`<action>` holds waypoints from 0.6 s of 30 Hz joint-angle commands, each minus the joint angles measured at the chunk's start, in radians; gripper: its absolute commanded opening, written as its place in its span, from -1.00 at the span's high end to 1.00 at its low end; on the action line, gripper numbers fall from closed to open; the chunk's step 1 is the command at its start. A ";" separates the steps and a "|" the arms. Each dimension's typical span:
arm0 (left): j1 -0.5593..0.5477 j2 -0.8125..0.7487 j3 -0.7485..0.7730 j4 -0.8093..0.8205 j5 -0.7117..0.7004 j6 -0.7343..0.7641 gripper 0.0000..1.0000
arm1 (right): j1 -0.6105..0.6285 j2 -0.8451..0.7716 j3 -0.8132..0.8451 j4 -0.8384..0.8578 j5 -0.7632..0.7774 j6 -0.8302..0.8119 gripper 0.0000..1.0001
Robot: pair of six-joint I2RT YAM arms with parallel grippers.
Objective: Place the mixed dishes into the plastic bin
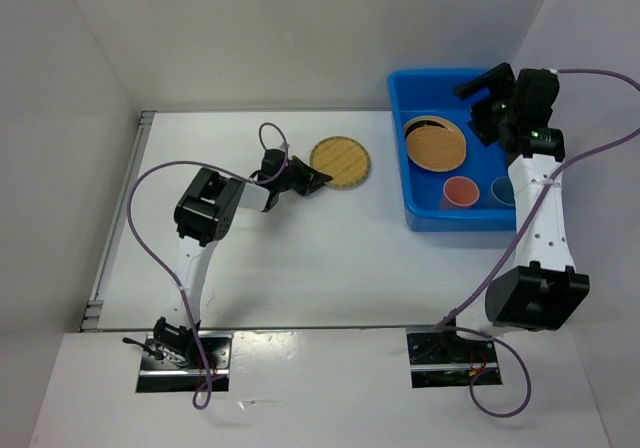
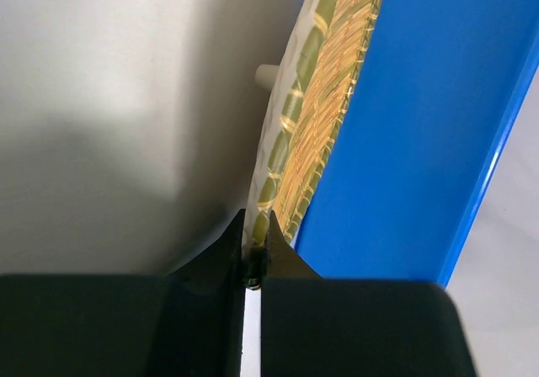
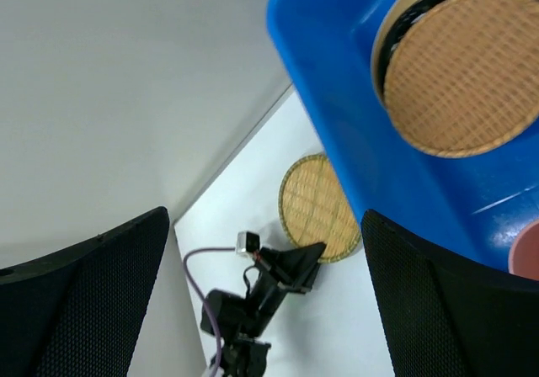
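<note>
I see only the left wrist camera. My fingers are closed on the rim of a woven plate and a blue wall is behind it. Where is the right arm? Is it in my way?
Observer: No. The right gripper hangs open over the far right part of the blue bin, not between you and it.
Operator: What lies inside the bin?
Observer: A tan woven plate on top of other plates, a pink cup and a blue cup.
Operator: Does my plate touch the bin?
Observer: No. The woven bamboo plate lies to the left of the bin with a gap of bare table between them. The left gripper pinches the plate's near left edge.
</note>
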 commanded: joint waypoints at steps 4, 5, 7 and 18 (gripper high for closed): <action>0.049 -0.115 -0.117 0.019 -0.041 0.105 1.00 | 0.029 -0.082 -0.040 0.060 -0.266 -0.130 -0.99; 0.058 -0.140 -0.129 0.019 -0.041 0.143 1.00 | 0.029 -0.082 -0.040 0.069 -0.314 -0.147 -0.99; 0.076 -0.215 -0.163 -0.002 0.009 0.177 1.00 | 0.081 -0.082 -0.040 0.069 -0.386 -0.201 -0.99; 0.158 -0.675 -0.353 -0.234 0.247 0.359 1.00 | 0.302 0.019 -0.123 0.112 -0.573 -0.335 -0.99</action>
